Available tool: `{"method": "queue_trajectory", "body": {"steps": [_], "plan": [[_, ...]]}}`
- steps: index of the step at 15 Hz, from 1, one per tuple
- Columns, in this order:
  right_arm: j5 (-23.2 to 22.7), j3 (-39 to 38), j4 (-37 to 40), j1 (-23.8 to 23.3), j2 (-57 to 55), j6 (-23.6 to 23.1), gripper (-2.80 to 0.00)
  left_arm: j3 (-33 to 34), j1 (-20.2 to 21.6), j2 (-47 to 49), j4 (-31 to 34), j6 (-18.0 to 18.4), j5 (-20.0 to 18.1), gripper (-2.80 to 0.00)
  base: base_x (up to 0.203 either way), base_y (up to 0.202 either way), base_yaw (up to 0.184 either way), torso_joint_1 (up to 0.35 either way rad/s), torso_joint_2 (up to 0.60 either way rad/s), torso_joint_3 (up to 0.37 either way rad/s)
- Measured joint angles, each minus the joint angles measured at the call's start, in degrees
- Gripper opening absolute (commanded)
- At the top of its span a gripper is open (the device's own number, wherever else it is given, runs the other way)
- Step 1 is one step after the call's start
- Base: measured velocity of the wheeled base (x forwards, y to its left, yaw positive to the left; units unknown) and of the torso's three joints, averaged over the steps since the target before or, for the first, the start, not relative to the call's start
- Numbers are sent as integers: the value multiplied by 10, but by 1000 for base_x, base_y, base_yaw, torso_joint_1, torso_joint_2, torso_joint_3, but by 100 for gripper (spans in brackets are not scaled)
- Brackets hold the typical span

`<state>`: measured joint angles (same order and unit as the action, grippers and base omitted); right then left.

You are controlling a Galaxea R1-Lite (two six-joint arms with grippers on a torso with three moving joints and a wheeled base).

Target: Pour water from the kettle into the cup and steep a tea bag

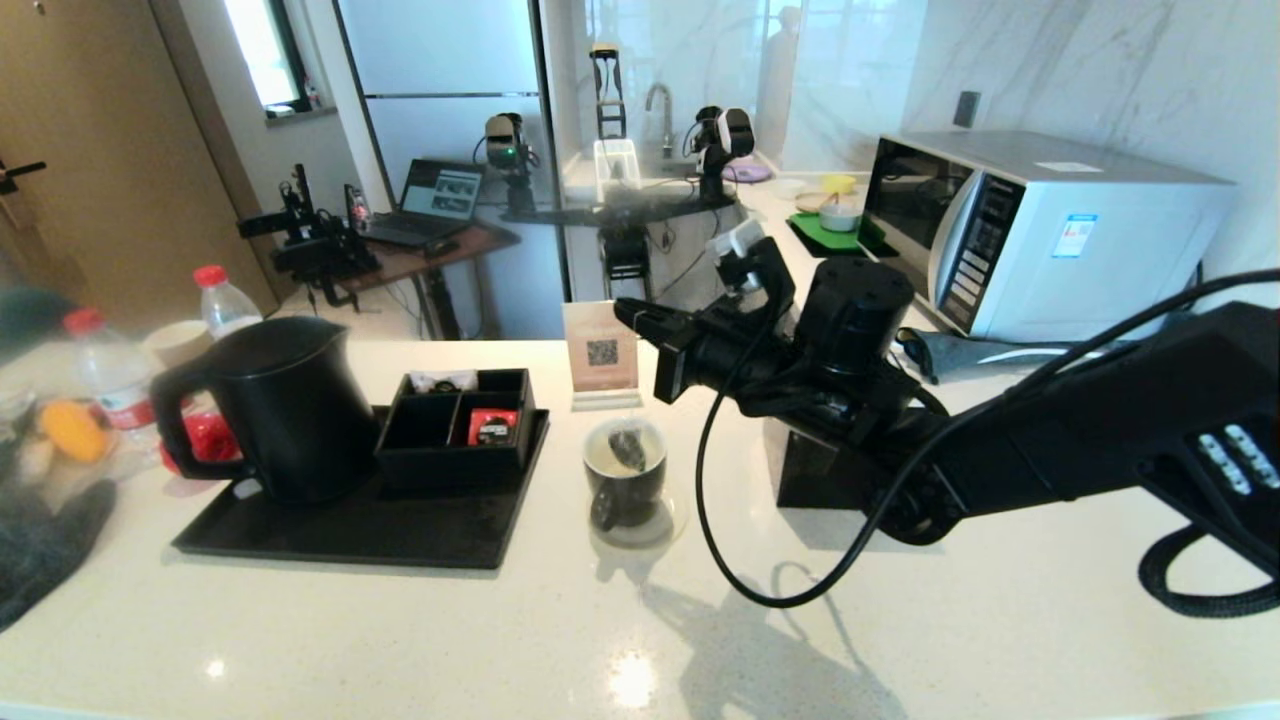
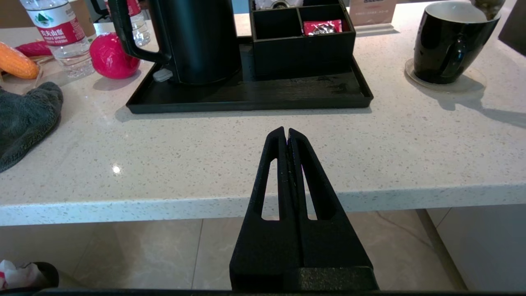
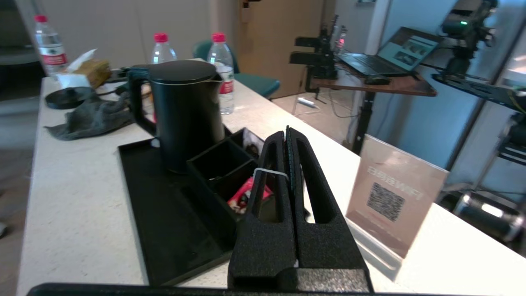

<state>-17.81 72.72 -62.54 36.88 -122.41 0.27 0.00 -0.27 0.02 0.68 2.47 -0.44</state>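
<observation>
Broadly, the speckled stone counter (image 1: pixel 400 640) carries a flat black tray (image 1: pixel 300 540) left of the cup (image 1: pixel 625 480), bearing the matte tapered kettle (image 1: pixel 290 405). Above the cup, the right gripper (image 1: pixel 640 318) pinches the white string (image 3: pixel 269 172); the mesh tea bag (image 1: pixel 630 445) hangs inside. Left gripper (image 2: pixel 286 133) sits pressed together off the counter's near edge.

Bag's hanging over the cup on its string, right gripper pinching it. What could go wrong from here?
1. The tea bag hangs near the cup rim; it might catch there.
2. The right gripper holds only thin string; it may slip.
3. The sign stands close behind and could get knocked.
</observation>
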Motion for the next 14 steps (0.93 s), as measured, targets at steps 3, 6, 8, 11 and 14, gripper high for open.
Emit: {"method": "queue_trajectory", "body": {"steps": [3, 6, 8, 11, 14], "plan": [[7, -2, 4, 0, 0, -25, -280, 0, 0, 0, 0, 0, 0, -280, 0, 0, 0, 0, 0, 0], [7, -21, 1, 2, 4, -32, -280, 0, 0, 0, 0, 0, 0, -280, 0, 0, 0, 0, 0, 0], [7, -42, -8, 2, 10, -33, -280, 0, 0, 0, 0, 0, 0, -280, 0, 0, 0, 0, 0, 0], [6, -69, -27, 1, 24, -32, -280, 0, 0, 0, 0, 0, 0, -280, 0, 0, 0, 0, 0, 0], [7, -74, -24, 1, 44, -32, -280, 0, 0, 0, 0, 0, 0, -280, 0, 0, 0, 0, 0, 0]]}}
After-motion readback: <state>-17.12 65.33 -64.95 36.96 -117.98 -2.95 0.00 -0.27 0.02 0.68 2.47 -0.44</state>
